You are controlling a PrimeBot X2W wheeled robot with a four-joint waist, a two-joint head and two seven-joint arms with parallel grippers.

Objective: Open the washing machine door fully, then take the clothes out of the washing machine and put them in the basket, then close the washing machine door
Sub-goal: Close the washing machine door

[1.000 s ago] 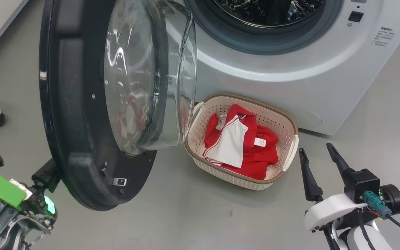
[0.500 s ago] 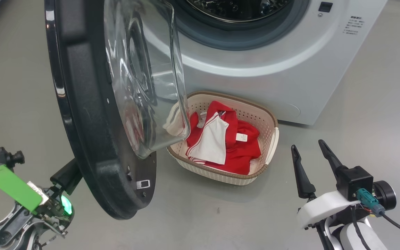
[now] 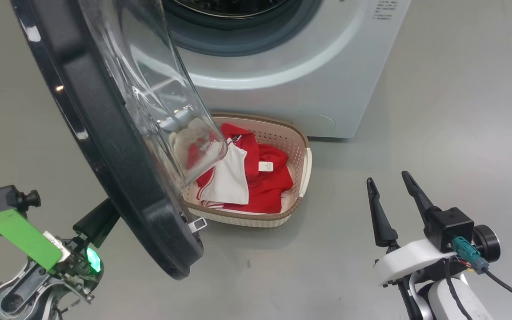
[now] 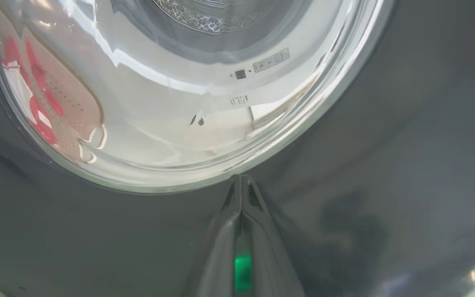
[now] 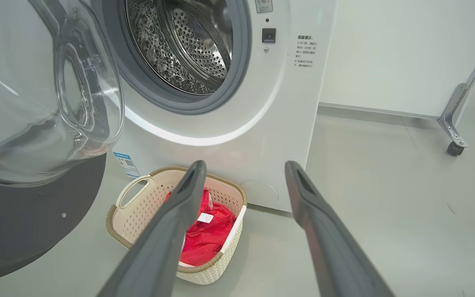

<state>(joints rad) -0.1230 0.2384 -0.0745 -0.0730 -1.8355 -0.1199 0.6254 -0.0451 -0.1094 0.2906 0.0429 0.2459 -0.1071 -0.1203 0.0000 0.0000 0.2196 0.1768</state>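
It looks like a test lab, not a home: ahead of the jaws of the right gripper [image 5: 244,165] a washing machine [image 5: 287,123] stands on bare grey floor [image 5: 386,194], and right of them a plain wall [image 5: 386,49] and a castered metal leg [image 5: 455,108].

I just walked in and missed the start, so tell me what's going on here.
The red clothes already lie in the basket before the washing machine, whose drum looks empty. The washing machine door stands open, its glass bowl overhanging the basket. The left claw, shut, has its tips against the door's outer face, seemingly to push it closed. The right claw is open and empty above the floor.
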